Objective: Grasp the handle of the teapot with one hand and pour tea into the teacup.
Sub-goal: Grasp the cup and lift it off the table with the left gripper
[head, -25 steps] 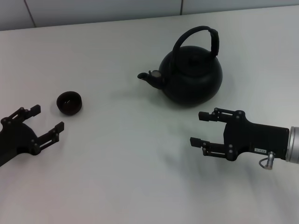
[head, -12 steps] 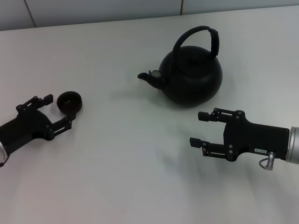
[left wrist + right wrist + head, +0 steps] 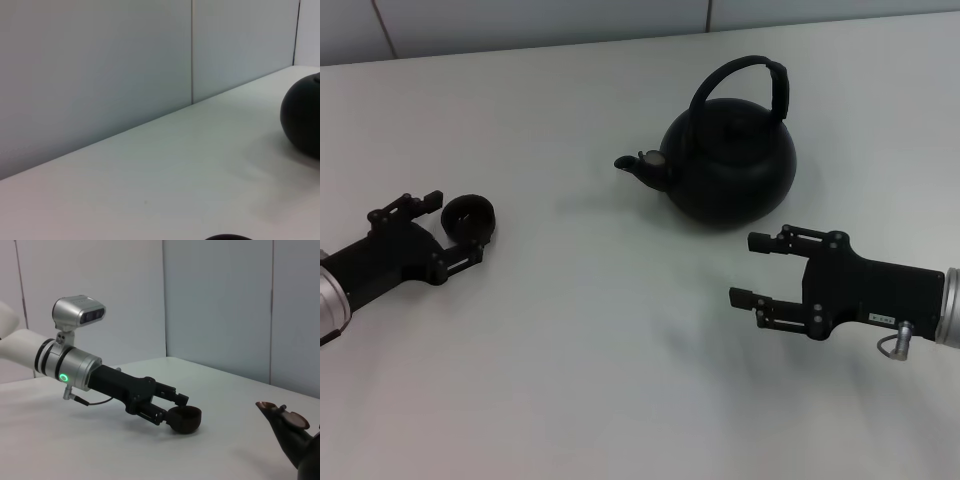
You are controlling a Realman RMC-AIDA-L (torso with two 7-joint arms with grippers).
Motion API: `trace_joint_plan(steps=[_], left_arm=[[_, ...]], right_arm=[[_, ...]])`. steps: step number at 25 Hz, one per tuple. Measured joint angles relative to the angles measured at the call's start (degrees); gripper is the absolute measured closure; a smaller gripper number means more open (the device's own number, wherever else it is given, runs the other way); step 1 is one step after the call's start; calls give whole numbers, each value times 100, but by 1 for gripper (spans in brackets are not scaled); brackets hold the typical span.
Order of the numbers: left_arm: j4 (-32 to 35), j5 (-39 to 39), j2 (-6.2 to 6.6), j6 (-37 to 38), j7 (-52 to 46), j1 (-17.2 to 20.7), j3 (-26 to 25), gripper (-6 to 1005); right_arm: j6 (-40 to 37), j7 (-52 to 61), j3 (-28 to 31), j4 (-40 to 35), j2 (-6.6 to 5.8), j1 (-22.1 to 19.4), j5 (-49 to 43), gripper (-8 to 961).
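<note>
White table (image 3: 620,380), grey panel wall (image 3: 95,75).

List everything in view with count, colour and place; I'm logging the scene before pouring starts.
teapot: 1, black, far right of centre on the table, spout pointing toward the robot's left.
handle: 1, black, arched upright over the teapot.
teacup: 1, black, left side of the table.
table: 1, white, under everything.
left gripper: 1, black, jaws open around the teacup.
right gripper: 1, black, jaws open, near side of the teapot, apart from it.

matte blk teapot (image 3: 728,170), blk teacup (image 3: 468,219)
</note>
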Motion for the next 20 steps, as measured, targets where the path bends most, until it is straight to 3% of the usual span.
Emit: trace_joint_plan(steps=[20], left_arm=[[-116,10,-9,-249,0,-220,149,287]], right_arm=[[-3,2,2,-7,0,6,0,250]])
